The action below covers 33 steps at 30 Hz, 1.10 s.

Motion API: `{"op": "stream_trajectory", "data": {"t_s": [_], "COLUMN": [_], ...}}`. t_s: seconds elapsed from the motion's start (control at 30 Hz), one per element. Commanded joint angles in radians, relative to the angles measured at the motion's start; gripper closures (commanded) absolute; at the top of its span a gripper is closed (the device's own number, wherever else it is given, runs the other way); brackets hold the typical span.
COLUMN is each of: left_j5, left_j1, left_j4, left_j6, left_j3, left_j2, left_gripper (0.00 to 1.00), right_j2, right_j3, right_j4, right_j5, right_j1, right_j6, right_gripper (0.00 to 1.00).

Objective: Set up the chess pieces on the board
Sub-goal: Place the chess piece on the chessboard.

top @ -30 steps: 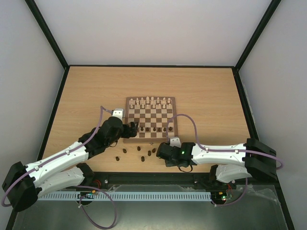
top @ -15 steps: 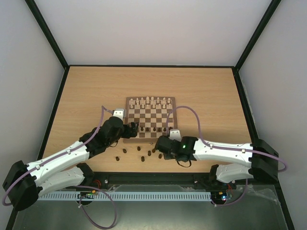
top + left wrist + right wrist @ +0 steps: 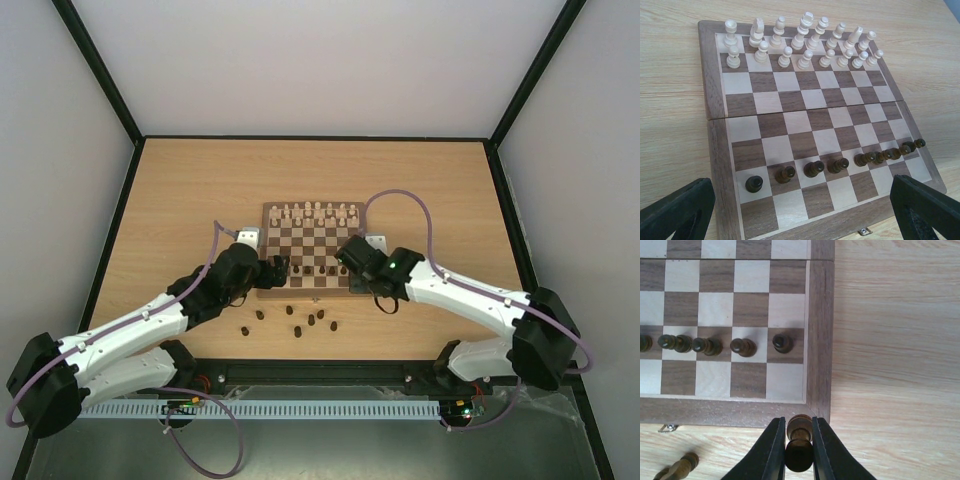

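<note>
One board (image 3: 718, 150) holds sixteen cream-white pieces (image 3: 805, 59) and eight dark chess pieces (image 3: 814, 168), seven more dark ones lie loose on the table (image 3: 180, 200), and one sits in the right gripper (image 3: 799, 421).

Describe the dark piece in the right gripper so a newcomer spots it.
On the board, find the near right corner. At that corner the right gripper pinches one dark piece: the only one gripped, not set down.

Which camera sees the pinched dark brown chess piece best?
Right wrist view: the dark brown wooden chess piece sits big in the right gripper. From above it's too tiny to tell; the left wrist view misses it.
</note>
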Motion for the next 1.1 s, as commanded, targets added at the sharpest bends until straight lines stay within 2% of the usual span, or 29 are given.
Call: {"op": "stream_trajectory", "data": {"t_s": [0.0, 0.4, 1.07], "left_j5": [-0.012, -0.009, -0.004], "left_j1": [-0.001, -0.002, -0.001], "left_j4": [0.013, 0.013, 0.013], "left_j6": [0.008, 0.005, 0.006], "left_j3": [-0.005, -0.006, -0.007], "left_j2": [0.004, -0.003, -0.006], "left_gripper": [0.01, 0.01, 0.01], "right_j2": [0.069, 0.183, 0.242], "right_j3": [0.043, 0.061, 0.056], "right_j4": [0.017, 0.086, 0.132], "right_j5": [-0.027, -0.066, -0.099], "right_j1": [-0.029, -0.071, -0.100], "right_j6": [-0.088, -0.133, -0.157], "right_gripper": [0.87, 0.87, 0.84]}}
